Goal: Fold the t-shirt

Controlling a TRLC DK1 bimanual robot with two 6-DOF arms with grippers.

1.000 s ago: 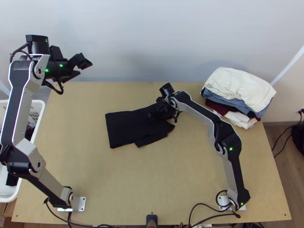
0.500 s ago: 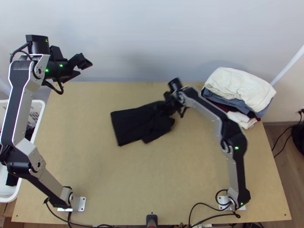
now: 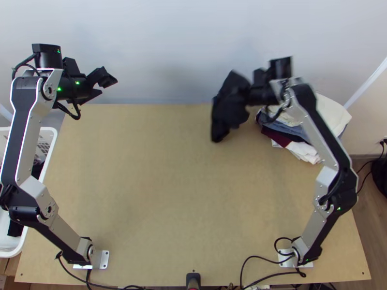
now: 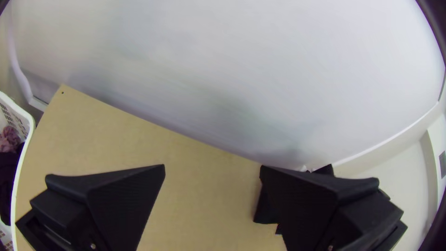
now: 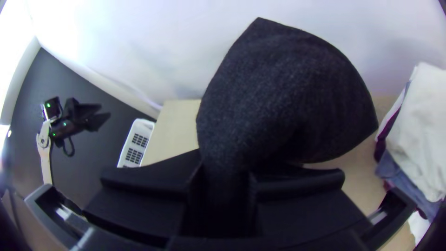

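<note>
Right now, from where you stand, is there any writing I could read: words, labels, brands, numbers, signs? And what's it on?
None that I can read.
Black shirt: no lettering I can make out.
Clothes pile: no readable label.
Basket: slots, but no legible words.
Left arm: green lights, no readable text; any tiny marks are too small to tell.

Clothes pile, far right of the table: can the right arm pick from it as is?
Probably not: the right gripper is shut on the black t-shirt. Distance shouldn't be the problem; the clothes pile looks close to that gripper.
</note>
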